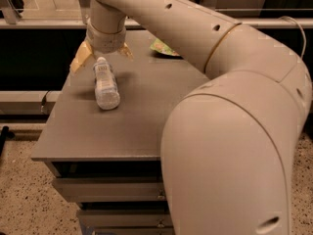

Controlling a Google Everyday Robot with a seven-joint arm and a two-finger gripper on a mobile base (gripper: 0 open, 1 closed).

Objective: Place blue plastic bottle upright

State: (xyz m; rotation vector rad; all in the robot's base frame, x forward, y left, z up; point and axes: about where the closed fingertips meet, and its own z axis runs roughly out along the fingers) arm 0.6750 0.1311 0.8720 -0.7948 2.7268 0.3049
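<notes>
The blue plastic bottle lies on its side on the left part of the counter, with its cap end turned to 12 o'clock and its wide base to about 6 o'clock, near the left edge but not over it. Directly at its 12 o'clock end hangs the pincer, open, with one yellowish finger on each side of the neck; whether the fingers already touch the plastic I cannot tell. In my judgement the step in hand is the grasp, and nothing of the standing-up is done yet. To do it well, the pincer should come lower and close on the body a little below the neck, not on the thin cap alone, because a light, smooth bottle can slip or roll away to 9 o'clock and off the counter. After that the wrist must turn so the base goes down flat, and the release should come only when the base rests fully on the surface. At about 2 o'clock from the bottle a green snack bag shows only as a small corner, because the arm covers the rest. The same arm hides the whole right half of the counter, so what stands there is unknown. The bottle's label is hard to read, and the drawers below are cut off at the bottom.
</notes>
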